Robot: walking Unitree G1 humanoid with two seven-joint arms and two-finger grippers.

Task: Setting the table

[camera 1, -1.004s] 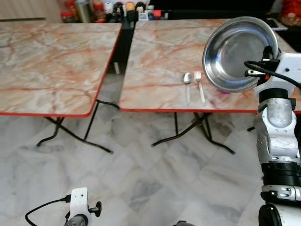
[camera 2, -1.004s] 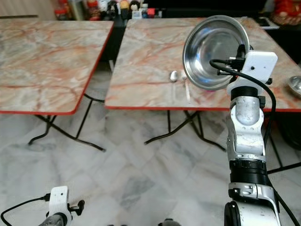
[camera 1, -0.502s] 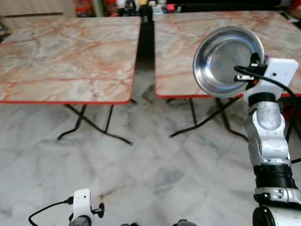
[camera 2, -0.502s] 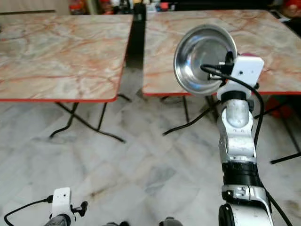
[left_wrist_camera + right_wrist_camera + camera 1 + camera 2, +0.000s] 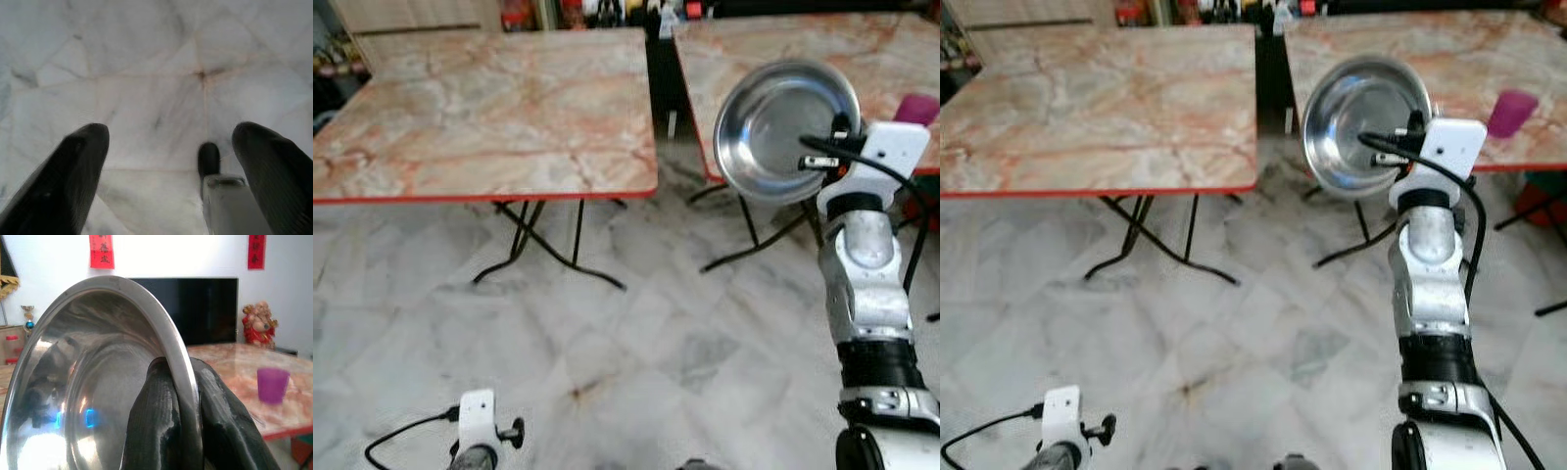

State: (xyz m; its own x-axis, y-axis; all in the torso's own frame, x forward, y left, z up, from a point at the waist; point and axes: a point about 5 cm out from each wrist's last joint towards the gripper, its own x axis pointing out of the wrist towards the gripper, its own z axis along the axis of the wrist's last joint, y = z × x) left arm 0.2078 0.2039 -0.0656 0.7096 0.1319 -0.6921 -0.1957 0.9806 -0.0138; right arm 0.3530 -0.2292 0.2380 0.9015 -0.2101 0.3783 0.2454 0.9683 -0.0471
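Observation:
My right gripper (image 5: 183,382) is shut on the rim of a shiny steel bowl (image 5: 786,132), holding it up on edge in front of the right marble table (image 5: 881,39). In the right wrist view the rim runs between the two black fingers (image 5: 154,421), with the bowl's hollow (image 5: 83,396) beside them. A purple cup (image 5: 1512,112) stands on that table near its front edge, beyond the bowl. My left arm (image 5: 480,431) hangs low over the floor, and its gripper (image 5: 166,147) is open with nothing between the fingers.
A second marble table with a red edge (image 5: 489,108) stands to the left, a narrow gap between the two. Both rest on black folding legs (image 5: 548,250). Bottles and jars (image 5: 607,12) line the back. Pale marble floor (image 5: 636,343) lies in front.
The whole view has shifted, so the camera has moved: the tables slid to the right, the spoon and fork left the picture, and the purple cup came in. The bowl stays held.

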